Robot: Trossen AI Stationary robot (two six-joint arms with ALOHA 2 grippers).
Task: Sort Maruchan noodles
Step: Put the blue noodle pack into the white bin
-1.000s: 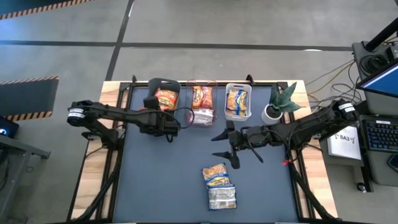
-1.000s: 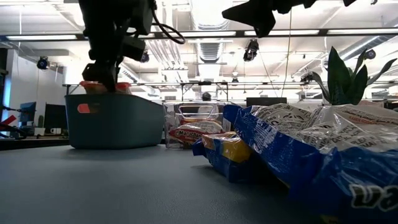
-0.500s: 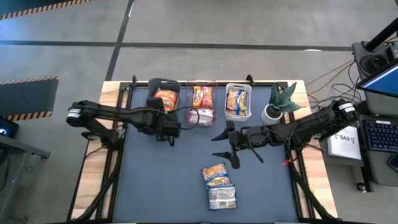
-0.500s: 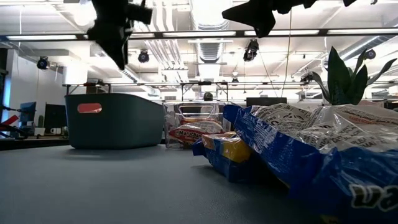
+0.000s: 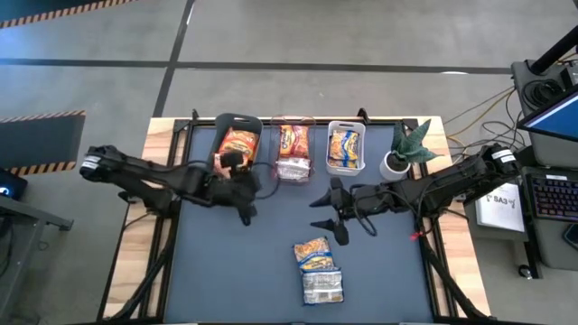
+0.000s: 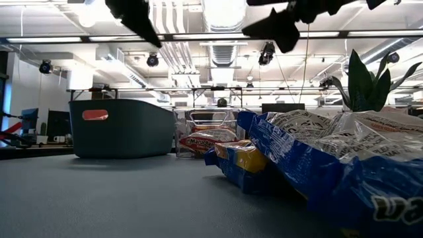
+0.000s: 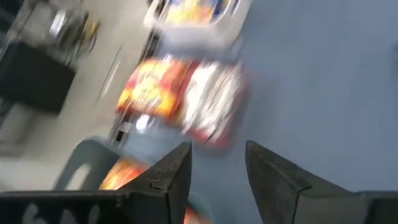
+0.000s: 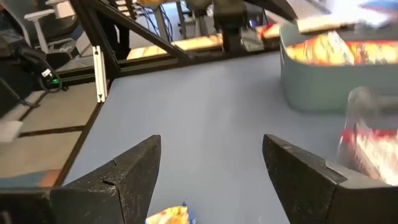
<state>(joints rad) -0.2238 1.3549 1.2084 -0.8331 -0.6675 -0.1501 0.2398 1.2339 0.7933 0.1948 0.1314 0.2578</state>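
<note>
My left gripper (image 5: 244, 209) is open and empty, raised above the mat just near of the teal bin (image 5: 222, 135). An orange packet (image 5: 239, 143) lies in that bin. In the left wrist view its fingers (image 7: 217, 155) frame red-and-white packets (image 7: 186, 99) in the clear bin (image 5: 292, 120). The white bin (image 5: 346, 126) holds a yellow packet (image 5: 345, 146). My right gripper (image 5: 327, 217) is wide open and empty, above the mat's middle, and it also shows in the right wrist view (image 8: 211, 149). Two packets (image 5: 313, 255) (image 5: 322, 287) lie flat on the mat near the front.
A potted plant (image 5: 402, 149) stands at the back right beside the white bin. The three bins stand in a row along the far edge. The dark mat (image 5: 226, 271) lies bare to the left of the two loose packets. A desk with a keyboard (image 5: 551, 194) is beyond the right edge.
My left gripper has risen from the teal bin's rim and drawn back toward the mat's middle. The orange packet that showed under it at the rim now lies inside the bin. My right gripper has dipped slightly.
</note>
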